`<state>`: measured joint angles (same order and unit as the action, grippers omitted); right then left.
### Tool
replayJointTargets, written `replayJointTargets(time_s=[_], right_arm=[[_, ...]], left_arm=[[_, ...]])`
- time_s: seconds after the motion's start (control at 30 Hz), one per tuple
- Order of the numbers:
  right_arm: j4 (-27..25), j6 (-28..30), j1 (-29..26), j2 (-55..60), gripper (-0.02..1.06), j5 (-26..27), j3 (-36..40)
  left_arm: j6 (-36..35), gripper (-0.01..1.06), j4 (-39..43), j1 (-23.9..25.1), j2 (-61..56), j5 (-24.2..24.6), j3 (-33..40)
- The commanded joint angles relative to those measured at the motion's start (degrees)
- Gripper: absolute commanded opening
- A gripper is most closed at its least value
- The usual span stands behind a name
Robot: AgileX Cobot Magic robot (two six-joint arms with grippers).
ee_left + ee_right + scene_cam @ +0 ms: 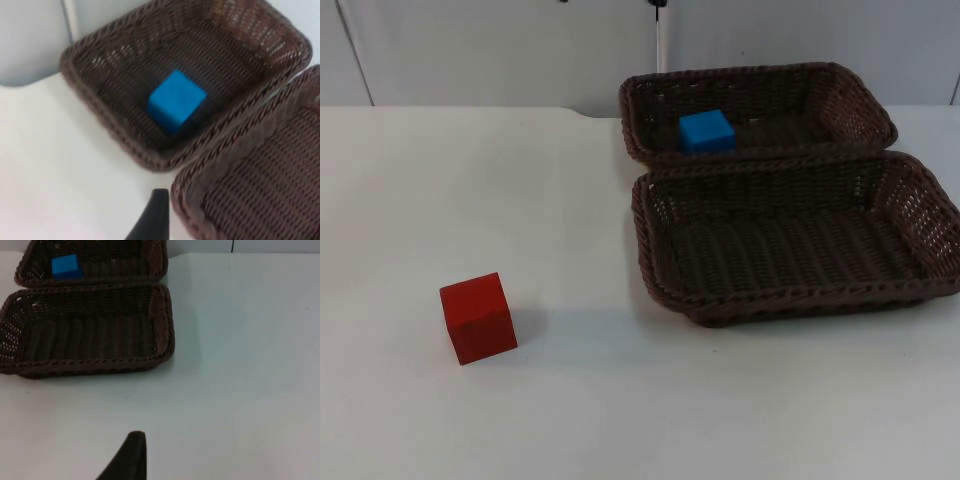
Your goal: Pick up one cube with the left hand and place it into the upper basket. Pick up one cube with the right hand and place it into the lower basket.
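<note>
A red cube (477,317) sits alone on the white table at the front left. A blue cube (706,131) lies in the left part of the upper wicker basket (760,72); I also see this blue cube (176,100) from the left wrist. The lower basket (790,300) touches the upper one and holds nothing. My left gripper (155,220) hovers over the table just beside the spot where the two baskets meet. My right gripper (131,455) hangs over bare table, well short of the lower basket (90,335) and the blue cube (65,266).
The two brown baskets fill the right half of the table, up against the grey partition wall (500,50). White table top (570,220) stretches between the red cube and the baskets.
</note>
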<state>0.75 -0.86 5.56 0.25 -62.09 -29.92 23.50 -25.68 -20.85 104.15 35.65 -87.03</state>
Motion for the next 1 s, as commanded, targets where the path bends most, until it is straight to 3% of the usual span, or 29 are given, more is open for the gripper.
replayJointTargets(time_s=[0.0,0.57,0.97], right_arm=[[0.2,0.53,-0.31,-0.25,1.05,0.24,0.33],[0.2,0.53,-0.31,-0.25,1.05,0.24,0.33],[0.2,0.53,-0.31,-0.25,1.05,0.24,0.33]], left_arm=[[0.15,0.86,-0.7,0.29,-4.04,-3.29,4.91],[-1.13,0.86,-0.14,0.9,-26.1,-12.47,27.77],[-1.49,0.86,0.81,0.9,-37.59,-13.38,37.2]])
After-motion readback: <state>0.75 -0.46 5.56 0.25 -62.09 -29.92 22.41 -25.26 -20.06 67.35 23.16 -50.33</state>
